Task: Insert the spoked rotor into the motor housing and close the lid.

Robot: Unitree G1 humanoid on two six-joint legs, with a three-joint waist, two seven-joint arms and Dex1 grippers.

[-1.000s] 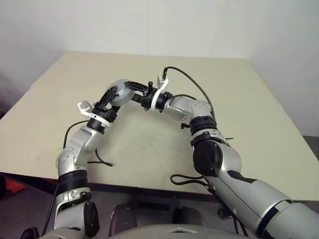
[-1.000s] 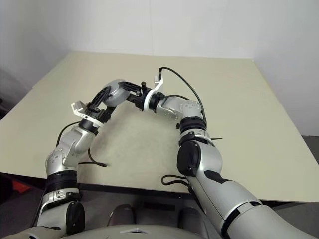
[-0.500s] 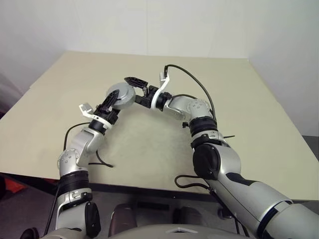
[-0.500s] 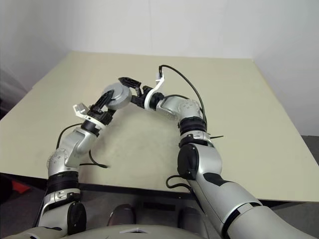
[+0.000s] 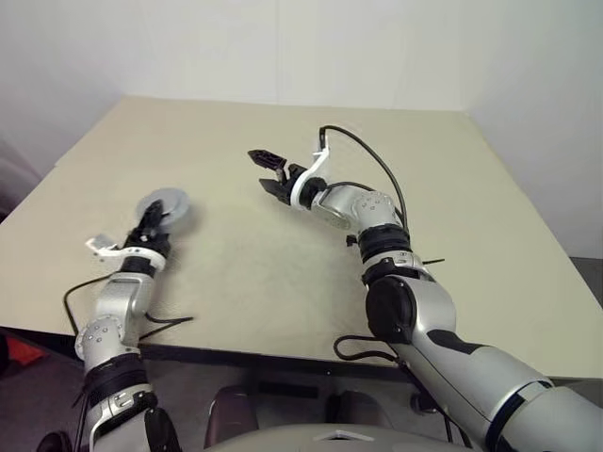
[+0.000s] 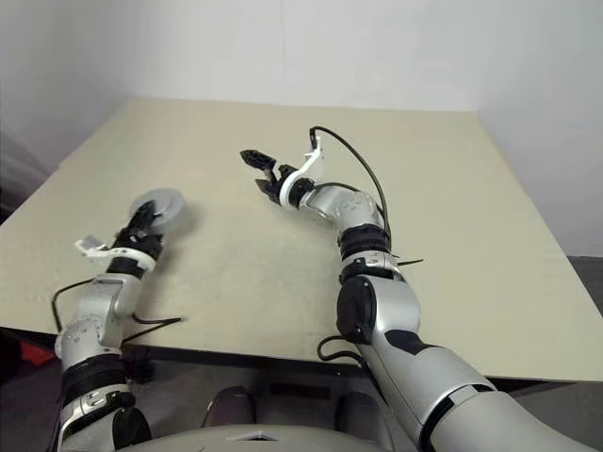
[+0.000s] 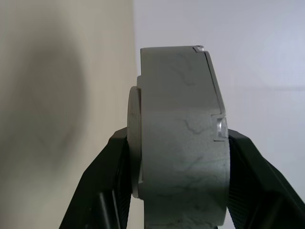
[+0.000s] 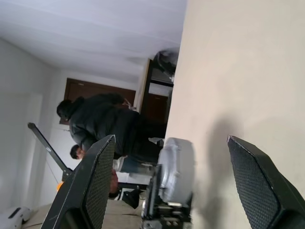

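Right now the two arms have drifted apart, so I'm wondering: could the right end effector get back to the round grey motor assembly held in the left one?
Probably yes. The right end effector is open and holds nothing, and bare beige table lies between it and the round grey motor assembly clamped in the left end effector.

The left gripper (image 5: pixel 154 218) is gripping the round grey motor housing (image 5: pixel 164 206) over the beige desk (image 5: pixel 283 254), near its left edge. The right gripper (image 5: pixel 267 171) is hovering well apart at centre, jaws spread wide and empty.
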